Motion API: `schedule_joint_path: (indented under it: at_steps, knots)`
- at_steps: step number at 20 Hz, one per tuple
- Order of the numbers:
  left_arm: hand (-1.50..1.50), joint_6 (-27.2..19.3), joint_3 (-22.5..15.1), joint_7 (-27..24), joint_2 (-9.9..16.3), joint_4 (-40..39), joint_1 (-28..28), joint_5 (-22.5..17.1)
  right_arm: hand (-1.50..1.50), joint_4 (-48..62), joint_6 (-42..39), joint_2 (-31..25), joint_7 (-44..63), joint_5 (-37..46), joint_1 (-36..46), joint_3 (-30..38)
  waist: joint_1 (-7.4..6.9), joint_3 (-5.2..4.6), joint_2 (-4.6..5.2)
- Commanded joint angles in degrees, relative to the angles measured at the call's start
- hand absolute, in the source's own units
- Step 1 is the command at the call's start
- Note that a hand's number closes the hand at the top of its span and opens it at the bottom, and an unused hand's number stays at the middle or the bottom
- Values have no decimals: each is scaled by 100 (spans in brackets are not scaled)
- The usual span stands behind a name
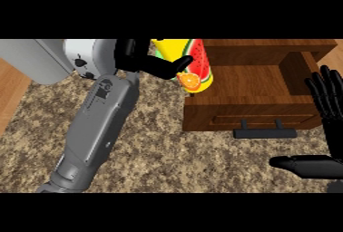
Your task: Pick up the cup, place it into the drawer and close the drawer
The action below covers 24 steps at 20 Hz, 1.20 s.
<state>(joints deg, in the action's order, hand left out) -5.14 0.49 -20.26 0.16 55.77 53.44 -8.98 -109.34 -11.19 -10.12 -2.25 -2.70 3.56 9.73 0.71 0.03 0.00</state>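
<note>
Yellow fruit-print cup (191, 63) held up over open drawer's left edge, left hand (150, 61) curling round it. Lifting straight, clearing drawer wall, then lowering inside. Right hand (325, 131) resting spread at right edge.

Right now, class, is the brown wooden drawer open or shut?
Open: the brown wooden drawer is pulled out, its bare inside showing behind the front panel with the dark handle.

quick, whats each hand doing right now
Left hand: shut on the tall yellow cup with fruit pictures, over the left edge of the open wooden drawer.
Right hand: open, holding nothing, at the view's right edge.
</note>
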Motion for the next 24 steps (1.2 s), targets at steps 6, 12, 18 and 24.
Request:
schedule_joint_path:
  at_steps: [6, 12, 18, 24]
  knots:
    - [150, -1045, -647, 181, -16, -1532, 1442, -739, -150, -295, -72, 3, 206, -60, -25, -82, 164, -1, 35]
    - [150, -1212, -978, 178, -16, -2200, 1742, -1241, -150, 333, -202, -126, -216, -294, 169, 307, 144, 2, 42]
    - [150, -1340, -1978, -79, -16, -2606, 1757, -2017, -150, 561, -93, -82, -145, 133, 550, -45, 309, 2, 88]
    - [150, -1805, -2702, 229, -16, -2870, 1888, -2148, -150, 162, -89, 45, -128, 30, 229, -64, 321, 4, 65]
